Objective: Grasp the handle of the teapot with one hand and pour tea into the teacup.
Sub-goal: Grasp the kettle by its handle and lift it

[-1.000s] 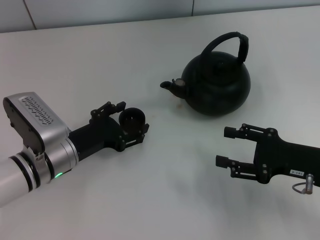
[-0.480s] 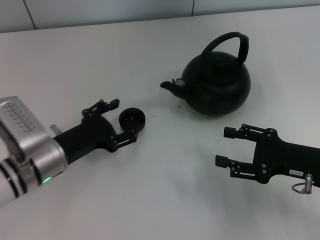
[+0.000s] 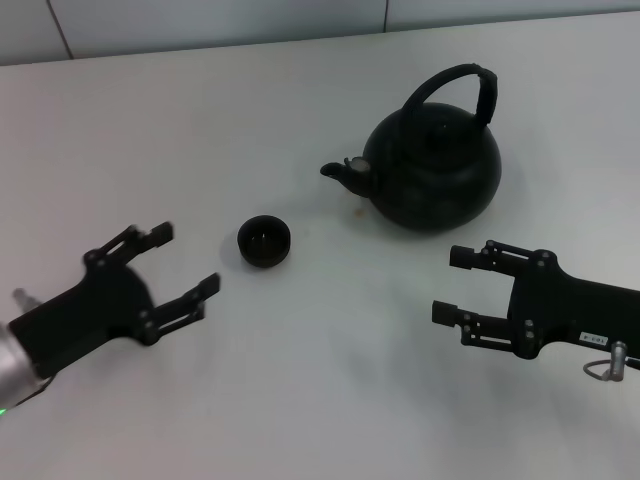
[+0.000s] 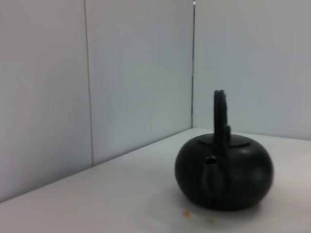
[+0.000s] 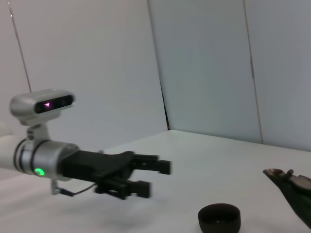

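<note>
The teapot (image 3: 434,171) is a round matte-black pot standing at the back right of the table, spout pointing left, with its handle (image 3: 470,85) arching over the lid. It also shows in the left wrist view (image 4: 223,174). The teacup (image 3: 265,241), small and black, stands alone to the left of the spout; it shows in the right wrist view (image 5: 219,218) too. My left gripper (image 3: 183,262) is open and empty, to the near left of the teacup with a gap between them. My right gripper (image 3: 452,284) is open and empty, in front of the teapot.
The white table (image 3: 330,380) carries only the teapot and teacup. Pale wall panels (image 3: 220,20) rise behind the table's far edge. The left arm shows in the right wrist view (image 5: 73,162).
My left gripper, which was around the teacup, has let go and pulled back to the near left, leaving the cup standing. The right gripper has barely moved.
</note>
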